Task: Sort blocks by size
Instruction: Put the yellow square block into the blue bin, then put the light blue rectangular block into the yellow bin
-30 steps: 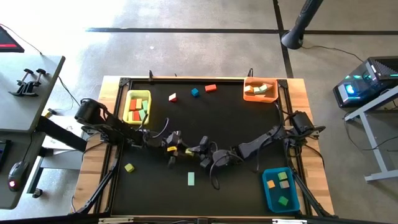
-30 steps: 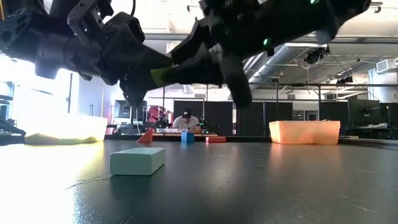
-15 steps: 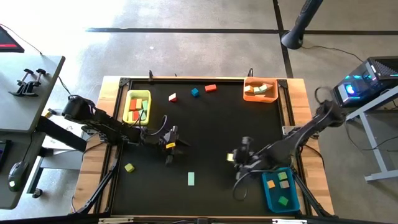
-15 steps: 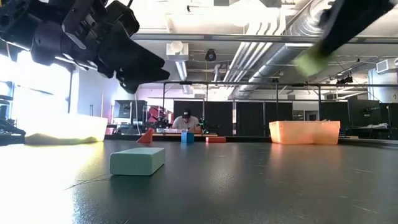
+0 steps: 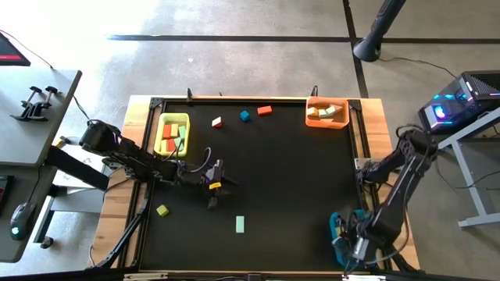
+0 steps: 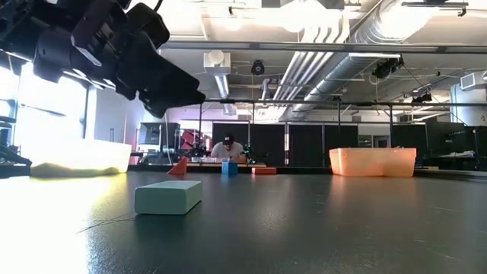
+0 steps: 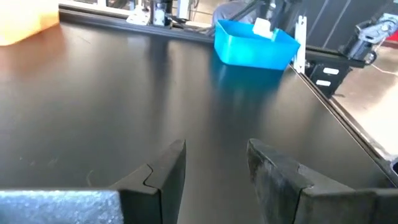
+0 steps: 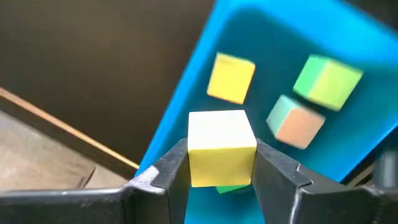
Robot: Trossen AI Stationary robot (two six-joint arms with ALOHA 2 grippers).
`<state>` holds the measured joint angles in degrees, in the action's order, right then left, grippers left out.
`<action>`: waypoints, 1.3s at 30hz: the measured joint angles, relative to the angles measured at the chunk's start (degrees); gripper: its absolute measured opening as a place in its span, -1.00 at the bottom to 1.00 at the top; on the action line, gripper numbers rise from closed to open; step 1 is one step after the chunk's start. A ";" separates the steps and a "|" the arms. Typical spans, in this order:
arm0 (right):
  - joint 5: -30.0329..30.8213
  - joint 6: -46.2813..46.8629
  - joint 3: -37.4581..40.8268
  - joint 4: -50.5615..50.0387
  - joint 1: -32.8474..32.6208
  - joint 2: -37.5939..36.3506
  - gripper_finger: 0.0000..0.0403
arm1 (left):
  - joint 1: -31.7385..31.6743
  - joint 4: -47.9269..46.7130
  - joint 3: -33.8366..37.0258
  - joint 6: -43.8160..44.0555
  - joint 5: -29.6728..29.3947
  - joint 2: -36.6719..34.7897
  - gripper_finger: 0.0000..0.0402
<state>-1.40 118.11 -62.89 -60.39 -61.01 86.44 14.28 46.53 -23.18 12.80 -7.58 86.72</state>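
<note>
The right hand (image 8: 221, 171) clamps a pale yellow wooden cube (image 8: 221, 146) above the blue plastic bin (image 8: 186, 118), apparently to drop it in; the left hand (image 7: 214, 165) hovers unclenched, empty.

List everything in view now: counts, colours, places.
Bins: three; yellow bin left rear, orange bin right rear, blue bin right front; blocks in each.
Loose blocks: five; red block, blue block, pink-and-white block at the rear; yellow-green block, mint bar at the front.
Person: one, beyond the rear.
Left gripper: open, empty, in front of the yellow bin.
Right gripper: shut on a yellow cube, above the blue bin.
</note>
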 joint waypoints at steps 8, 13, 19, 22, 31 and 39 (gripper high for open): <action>-0.92 5.11 0.00 1.11 -2.87 4.40 -0.25 | 0.00 0.08 0.00 0.00 -0.73 0.00 -0.22; -0.81 6.28 0.00 0.68 -2.91 4.51 -0.08 | 0.00 0.11 0.00 0.02 -0.73 0.00 -0.22; 2.02 2.83 0.00 0.72 -3.71 2.69 0.13 | 0.00 0.06 0.00 0.44 -0.73 0.00 -0.22; 9.77 -0.50 -0.01 1.81 -3.24 0.91 0.14 | 0.00 0.12 0.00 0.37 -0.73 0.00 -0.22; 43.97 -23.94 -0.04 2.36 2.14 -0.64 0.15 | 9.70 -16.84 -2.35 -11.35 -7.21 -3.17 -0.27; 63.14 -47.01 -0.03 7.87 11.37 -0.58 0.15 | 18.82 -23.85 -6.78 -12.42 -15.13 -5.67 -0.30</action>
<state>61.73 71.10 -62.93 -52.52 -49.65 85.86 33.11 22.67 -29.95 0.38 -22.72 81.05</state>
